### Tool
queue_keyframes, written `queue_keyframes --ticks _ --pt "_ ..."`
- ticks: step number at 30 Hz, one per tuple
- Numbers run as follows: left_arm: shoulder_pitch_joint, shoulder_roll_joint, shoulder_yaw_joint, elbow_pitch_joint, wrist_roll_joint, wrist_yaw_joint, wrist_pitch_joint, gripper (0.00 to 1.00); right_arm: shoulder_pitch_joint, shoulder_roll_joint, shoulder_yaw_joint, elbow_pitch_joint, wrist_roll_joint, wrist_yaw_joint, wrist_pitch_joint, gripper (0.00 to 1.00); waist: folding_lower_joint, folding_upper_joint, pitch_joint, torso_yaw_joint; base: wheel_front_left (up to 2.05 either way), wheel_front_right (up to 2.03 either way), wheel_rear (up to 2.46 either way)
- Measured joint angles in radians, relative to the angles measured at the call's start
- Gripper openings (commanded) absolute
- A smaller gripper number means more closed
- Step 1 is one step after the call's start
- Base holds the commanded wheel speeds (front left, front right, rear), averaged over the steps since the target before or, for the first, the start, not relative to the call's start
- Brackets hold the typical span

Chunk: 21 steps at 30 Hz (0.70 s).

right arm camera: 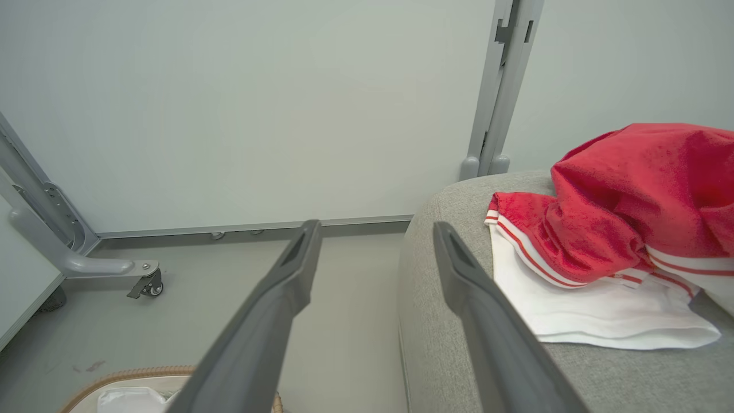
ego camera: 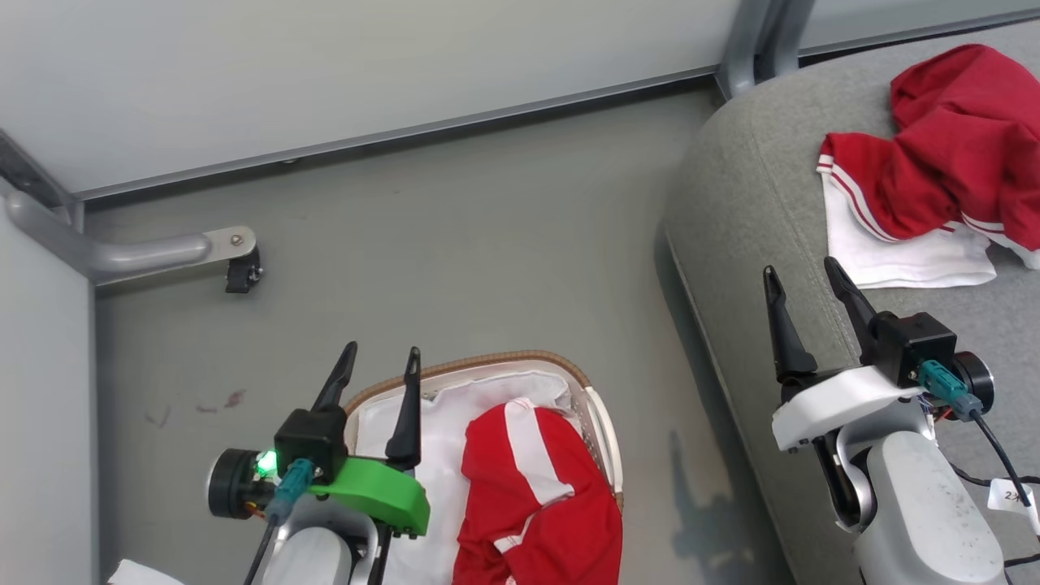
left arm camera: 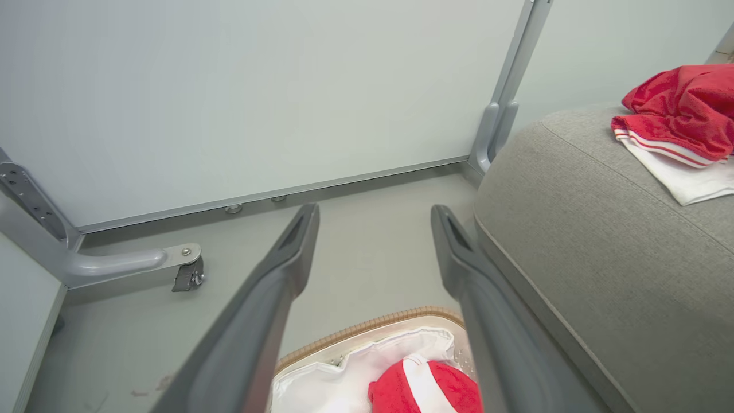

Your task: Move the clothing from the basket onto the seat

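Head view: my left jaws are hanging wide open, empty, over the small oval white plastic basket with a brown woven rim. It is holding 1 red-and-white garment, and I am risking pinching the white lining too.

Left wrist view: the large grey woven-fabric seat is standing just beside the basket.

Right wrist view: my right jaws are gaping empty near the red-and-white clothing on the seat, risking snagging it.

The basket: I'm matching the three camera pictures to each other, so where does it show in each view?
Head view: basket at bottom centre, on the floor left of the seat, red-and-white clothing inside.
Left wrist view: bottom centre, between the left end effector's fingers.
Right wrist view: bottom left corner, cut off by the edge.
Shared landmark: the partition's grey caster foot, on the floor at the left in all three.
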Motion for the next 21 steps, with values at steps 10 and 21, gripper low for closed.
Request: queue_keyframes --ticks 10,21 --pt "0.069 0.0 0.131 0.001 -0.002 0.023 0.0 1.0 0.046 0.008 0.001 0.012 0.006 0.0 0.0 1.0 0.0 0.0 -0.069 0.078 0.0 0.0 0.0" --pt "0.159 0.001 0.16 0.007 -0.012 0.022 0.0 1.0 0.131 0.008 -0.001 0.035 0.038 0.0 0.0 1.0 0.0 0.0 -0.154 0.104 0.0 0.0 0.0"
